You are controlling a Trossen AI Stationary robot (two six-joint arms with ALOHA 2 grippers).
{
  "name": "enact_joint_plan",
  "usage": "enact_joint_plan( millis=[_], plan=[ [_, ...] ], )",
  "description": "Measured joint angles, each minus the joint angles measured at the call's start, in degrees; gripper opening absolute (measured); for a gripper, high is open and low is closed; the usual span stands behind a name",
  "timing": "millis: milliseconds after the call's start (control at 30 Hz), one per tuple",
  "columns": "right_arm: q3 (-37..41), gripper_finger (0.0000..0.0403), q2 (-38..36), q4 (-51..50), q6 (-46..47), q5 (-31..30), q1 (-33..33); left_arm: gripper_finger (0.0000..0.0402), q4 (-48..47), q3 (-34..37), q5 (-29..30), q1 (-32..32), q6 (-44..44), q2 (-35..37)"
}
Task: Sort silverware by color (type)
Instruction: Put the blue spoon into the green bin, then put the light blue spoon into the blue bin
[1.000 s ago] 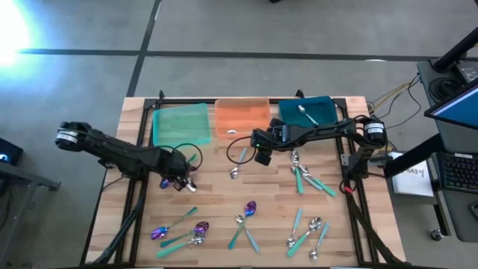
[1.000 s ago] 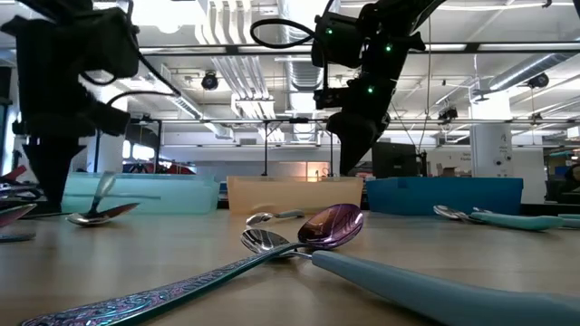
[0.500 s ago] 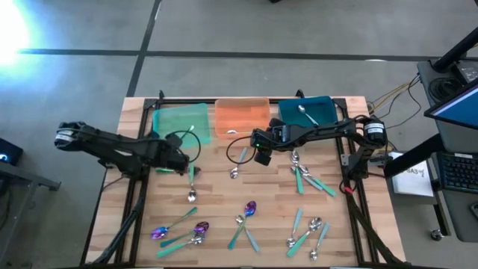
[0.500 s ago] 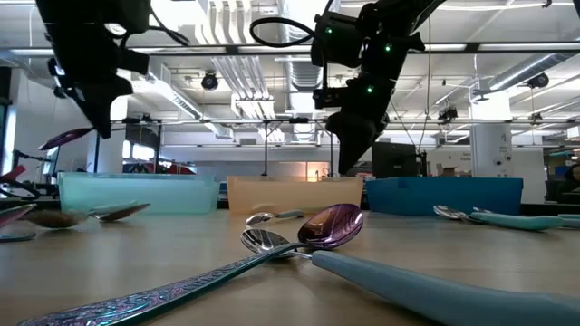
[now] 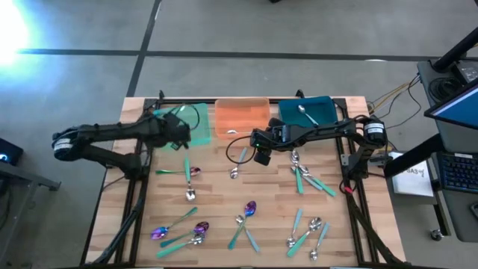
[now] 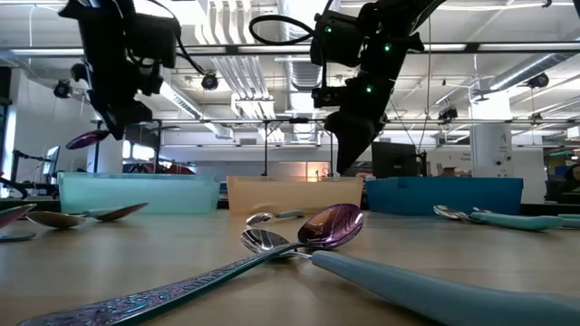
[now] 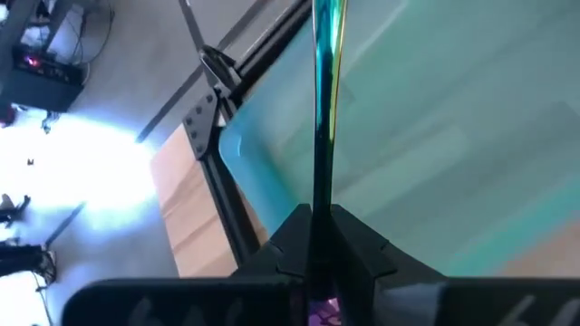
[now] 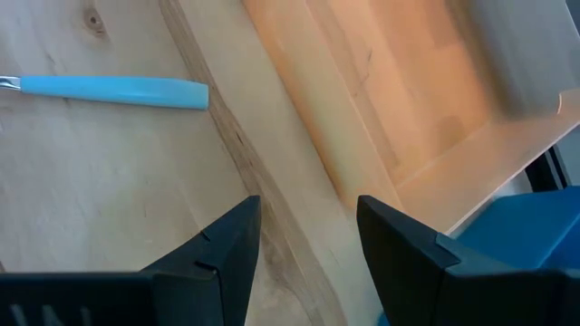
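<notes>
The left gripper [image 5: 181,133] is pinching a spoon [image 7: 323,100] by its iridescent handle, holding it above the near edge of the green tray [image 5: 173,118]. The right gripper [image 5: 262,155] is hanging with its jaws partly open and nothing between them, just in front of the orange tray [image 5: 243,116]. Other spoons [image 5: 246,213] are lying scattered on the table [image 5: 216,202] below both grippers.

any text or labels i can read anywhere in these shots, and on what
No text can be read in any view.
White sheet beside the table's right edge: dark handwriting, too small to read.
Trays and spoons: no markings visible.
</notes>
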State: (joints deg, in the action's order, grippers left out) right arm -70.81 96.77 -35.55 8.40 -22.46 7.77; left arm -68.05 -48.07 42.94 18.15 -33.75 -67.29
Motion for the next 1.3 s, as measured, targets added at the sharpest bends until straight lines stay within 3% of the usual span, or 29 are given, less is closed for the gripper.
enact_joint_plan(
  millis=[300, 600, 800, 1100, 1300],
  plan=[
    [0.00, 0.0176, 0.02, -0.22, -0.08, 0.00, 0.00, 0.0016, 8.47, 0.57, -0.14, 11.63, 9.04, -0.42],
    [0.00, 0.0176, 0.00, -2.38, -0.02, 0.00, 0.00, 0.0073, 18.00, 0.59, 0.06, 12.58, 16.18, -0.50],
    [0.00, 0.0176, -0.17, -5.50, 2.52, 0.13, 0.00, 0.0123, 18.60, 0.59, -2.36, 12.62, 16.43, -0.50],
    [0.33, 0.0176, -2.38, -18.37, 11.02, 0.41, -0.25, 0.0141, 25.92, 0.73, -14.02, 6.23, 18.68, -0.25],
    [2.11, 0.0176, -3.86, -19.27, 14.09, 0.40, -1.83, 0.0141, 32.94, 1.63, -19.55, -1.08, 19.62, -0.11]
  ],
)
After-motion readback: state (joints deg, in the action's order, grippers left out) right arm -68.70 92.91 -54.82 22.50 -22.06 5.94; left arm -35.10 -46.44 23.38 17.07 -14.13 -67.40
